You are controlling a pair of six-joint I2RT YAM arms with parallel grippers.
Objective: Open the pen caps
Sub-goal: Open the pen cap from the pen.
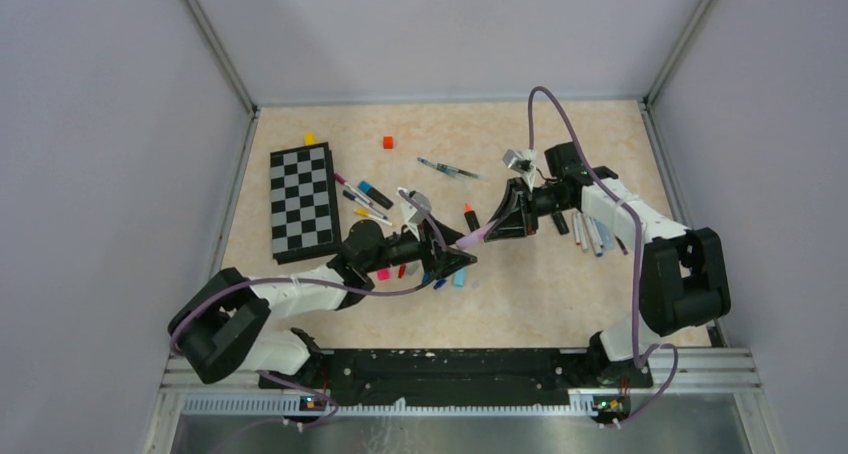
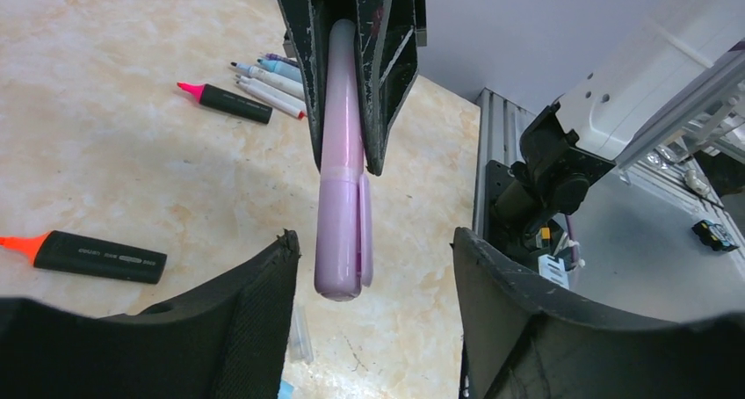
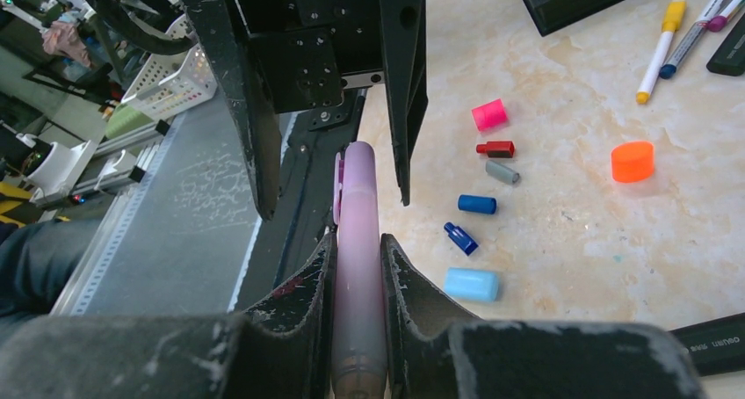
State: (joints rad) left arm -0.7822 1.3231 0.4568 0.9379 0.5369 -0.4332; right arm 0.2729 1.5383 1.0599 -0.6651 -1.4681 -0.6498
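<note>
Over the marbled worktop [image 1: 560, 284], the right gripper [image 3: 358, 258] clamps its jaws on the barrel of a lilac pen [image 3: 358, 201]. The left gripper [image 2: 373, 235] faces it, jaws open on either side of the pen's cap [image 2: 338, 241] without touching it. Several loose caps [image 3: 477, 204] lie on the worktop below, with other pens [image 2: 264, 87] nearby.

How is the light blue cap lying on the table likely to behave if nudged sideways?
The light blue cap lies on its side and looks round, so it would probably roll rather than slide. Being small plastic, it is likely very light and easily flicked away. The table looks smooth, so little would slow it.
</note>
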